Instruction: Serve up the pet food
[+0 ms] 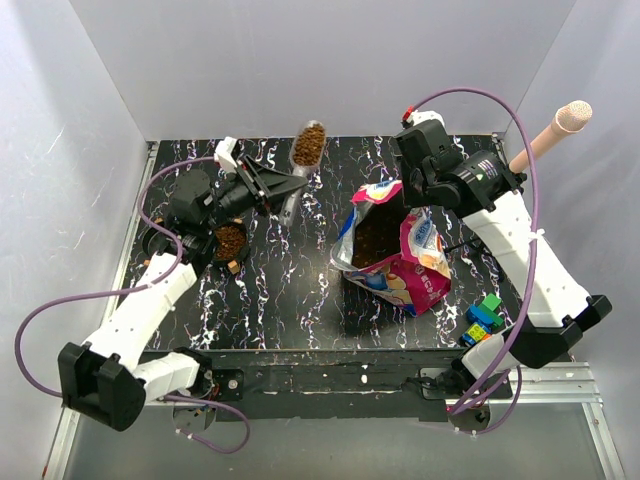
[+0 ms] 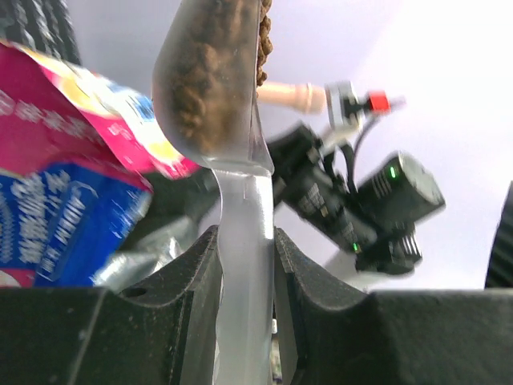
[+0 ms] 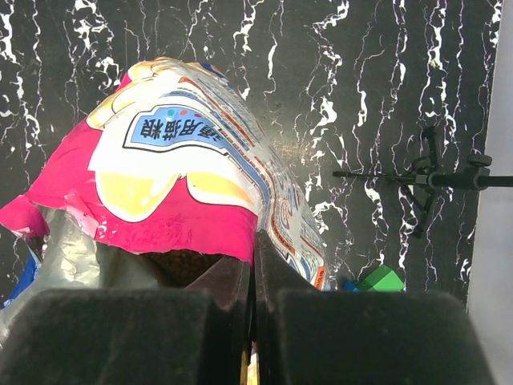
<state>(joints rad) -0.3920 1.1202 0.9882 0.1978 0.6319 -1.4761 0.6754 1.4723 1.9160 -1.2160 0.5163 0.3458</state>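
Loosely heaped, dry brown kibble pellets (image 2: 204, 72) fill a clear plastic scoop (image 2: 239, 172) left of the glossy magenta-and-blue bag (image 3: 184, 160): probably light and spill-prone; left gripper (image 2: 244, 261) clamps its stiff handle; right gripper (image 3: 253, 277) pinches the bag's rim.

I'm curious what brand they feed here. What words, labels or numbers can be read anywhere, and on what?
"通用猫粮" (best reading, first character unsure): white characters in a blue banner on the bag.
Large white print on the bag's blue panel, seen in the left wrist view: too blurred to read.
Scoop and toy blocks: no text visible.
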